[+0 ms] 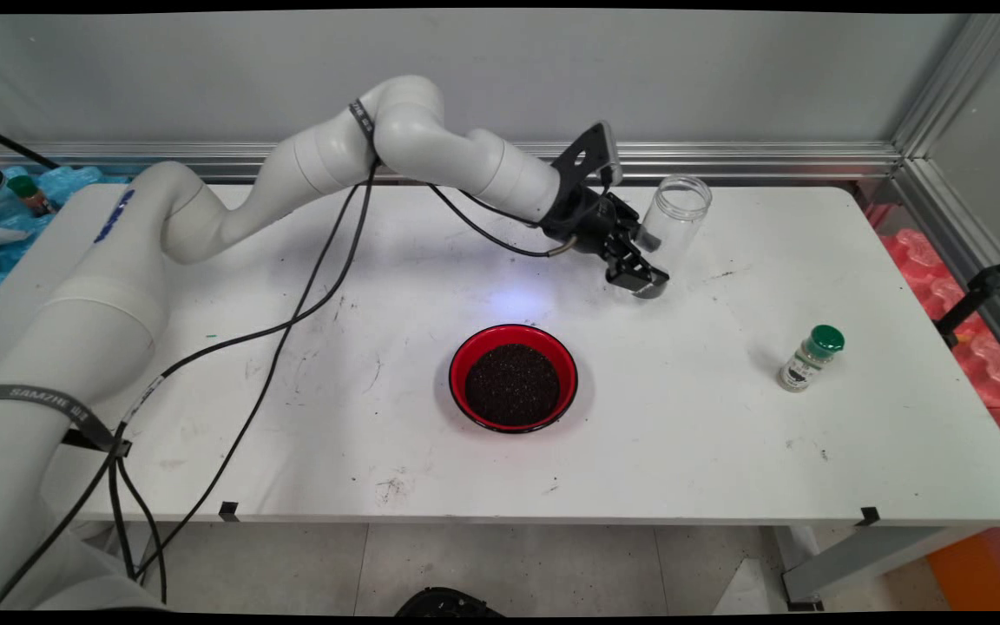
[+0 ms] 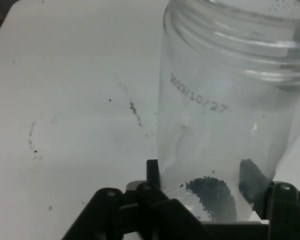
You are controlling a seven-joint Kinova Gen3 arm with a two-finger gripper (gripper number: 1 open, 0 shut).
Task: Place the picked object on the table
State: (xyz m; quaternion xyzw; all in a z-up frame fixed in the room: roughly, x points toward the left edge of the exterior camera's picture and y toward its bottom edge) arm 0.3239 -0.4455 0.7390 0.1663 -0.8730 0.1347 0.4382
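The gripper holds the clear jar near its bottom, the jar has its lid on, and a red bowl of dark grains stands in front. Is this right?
Not quite. The clear jar has no lid: both views show its threaded mouth open. The rest holds: the gripper clasps it near its bottom, and the red bowl of dark grains stands in front.

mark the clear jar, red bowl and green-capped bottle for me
clear jar (image 1: 672, 227), main view, on its transparent wall below the open mouth.
red bowl (image 1: 460, 365), main view, on its left rim.
green-capped bottle (image 1: 826, 338), main view, on its green cap.
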